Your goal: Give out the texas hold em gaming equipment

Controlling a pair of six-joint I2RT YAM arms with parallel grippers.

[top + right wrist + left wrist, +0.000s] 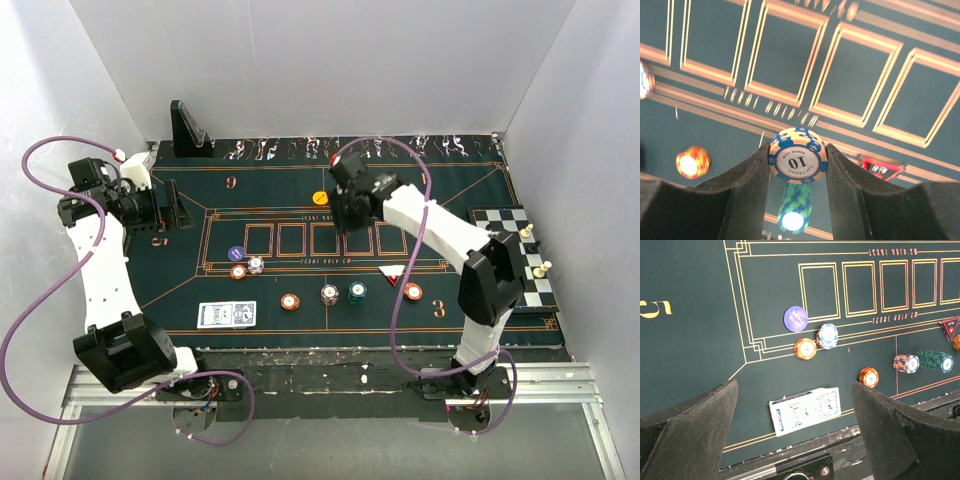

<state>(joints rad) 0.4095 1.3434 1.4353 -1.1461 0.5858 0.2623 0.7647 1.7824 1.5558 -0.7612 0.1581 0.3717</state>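
Note:
My right gripper (798,149) is shut on a small stack of blue-and-cream poker chips (798,156) with "10" on the face, held off the green felt above the row of card boxes (320,240). A teal chip stack (795,207) and an orange one (692,161) lie on the felt below. My left gripper (794,386) hangs open over the left of the mat, nothing between its fingers. Below it lie the blue-backed playing cards (805,410). A blue disc (795,318), orange chips (805,348) and blue-white chips (827,335) sit further out.
A chessboard (520,250) with pieces lies at the right edge. A black wedge stand (188,130) is at the back left. A red triangular marker (392,274) and an orange-yellow chip (320,198) lie mid-mat. White walls close in three sides.

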